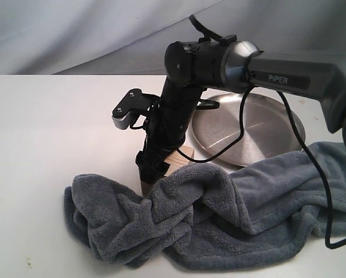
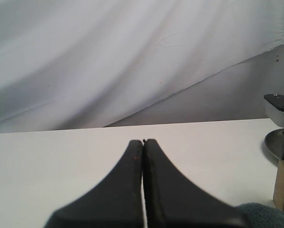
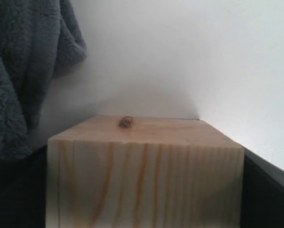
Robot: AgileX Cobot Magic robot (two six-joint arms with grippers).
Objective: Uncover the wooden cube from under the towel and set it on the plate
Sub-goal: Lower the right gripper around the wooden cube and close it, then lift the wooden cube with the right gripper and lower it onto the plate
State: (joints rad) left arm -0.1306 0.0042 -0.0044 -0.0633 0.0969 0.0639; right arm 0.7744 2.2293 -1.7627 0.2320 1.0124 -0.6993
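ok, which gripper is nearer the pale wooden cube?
Right. The right gripper straddles the pale wooden cube, with a black finger on each side of it. The left gripper, jaws shut, sits apart, the cube only at the edge of its wrist view.

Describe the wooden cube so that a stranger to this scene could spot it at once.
Find the round silver plate on the white table, with the blue-grey towel heaped before it. Between the plate's left edge and the towel, under the right gripper, sits the cube: the only pale, sharp-edged wooden block.
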